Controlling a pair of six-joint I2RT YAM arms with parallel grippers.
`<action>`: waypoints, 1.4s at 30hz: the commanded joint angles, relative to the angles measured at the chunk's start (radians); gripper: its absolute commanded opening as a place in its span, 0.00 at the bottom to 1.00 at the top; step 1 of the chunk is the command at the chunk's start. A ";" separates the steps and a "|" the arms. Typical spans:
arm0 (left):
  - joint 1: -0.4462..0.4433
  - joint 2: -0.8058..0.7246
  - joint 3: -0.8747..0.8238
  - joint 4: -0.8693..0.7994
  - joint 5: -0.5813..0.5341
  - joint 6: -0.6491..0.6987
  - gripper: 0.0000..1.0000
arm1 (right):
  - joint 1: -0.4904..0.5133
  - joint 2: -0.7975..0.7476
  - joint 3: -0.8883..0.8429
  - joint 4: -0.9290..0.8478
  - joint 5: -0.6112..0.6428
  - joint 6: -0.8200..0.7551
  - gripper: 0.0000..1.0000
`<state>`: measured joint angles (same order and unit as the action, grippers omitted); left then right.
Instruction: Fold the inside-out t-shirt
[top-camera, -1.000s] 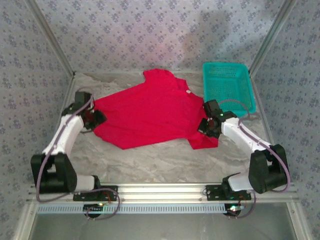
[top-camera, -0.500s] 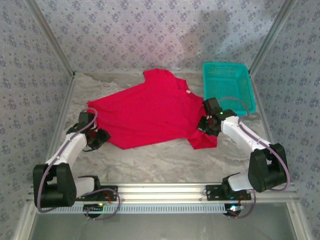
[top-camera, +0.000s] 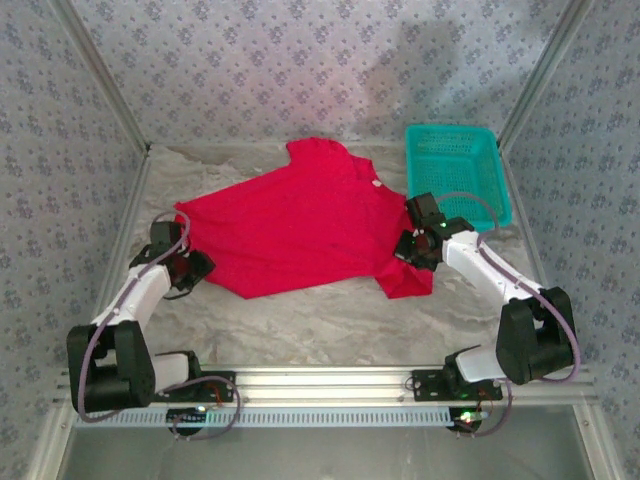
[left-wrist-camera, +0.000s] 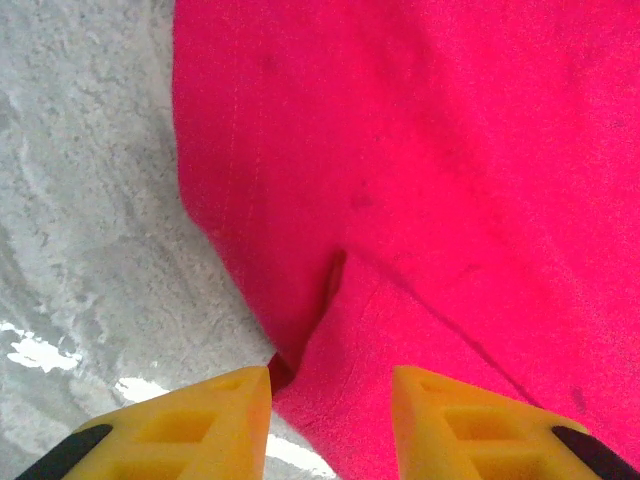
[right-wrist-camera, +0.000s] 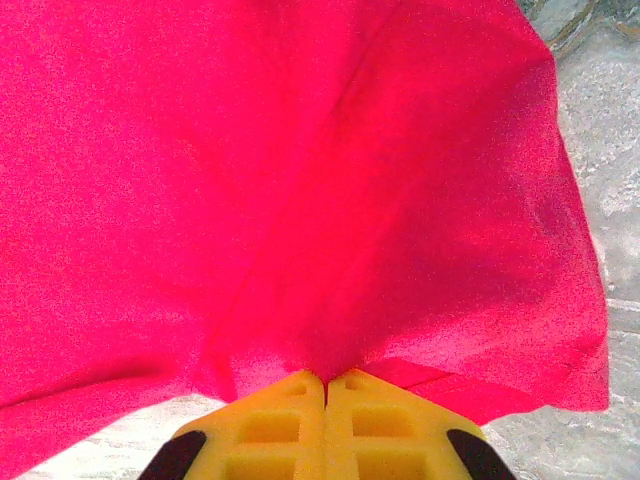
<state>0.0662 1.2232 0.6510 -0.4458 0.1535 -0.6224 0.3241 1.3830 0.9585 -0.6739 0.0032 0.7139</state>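
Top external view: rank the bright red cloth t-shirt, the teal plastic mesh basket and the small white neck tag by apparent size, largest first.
1. bright red cloth t-shirt, by far the largest.
2. teal plastic mesh basket, clearly smaller.
3. small white neck tag, a speck on the shirt.

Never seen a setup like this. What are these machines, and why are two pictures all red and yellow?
Two robot arms, bolted at the near edge of a table. One picture looks down from above; the other two come from cameras on the wrists, so the yellow shapes are each arm's own fingers. A red t-shirt lies spread on the table beside a teal basket. The right pincer is shut on a bunch of its cloth; the left pincer is open at the shirt's edge.
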 joint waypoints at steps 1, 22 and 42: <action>0.005 0.023 -0.004 0.042 0.026 0.000 0.35 | -0.004 -0.005 0.028 -0.027 -0.012 -0.016 0.00; 0.006 0.035 -0.007 0.043 0.041 0.000 0.00 | -0.032 -0.002 0.026 -0.024 -0.041 -0.013 0.00; -0.048 0.131 1.019 -0.433 -0.018 0.082 0.00 | -0.106 -0.013 0.508 -0.092 -0.015 -0.035 0.00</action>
<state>0.0185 1.3090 1.5513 -0.7792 0.1486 -0.5903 0.2493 1.3827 1.3758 -0.7223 -0.0299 0.7082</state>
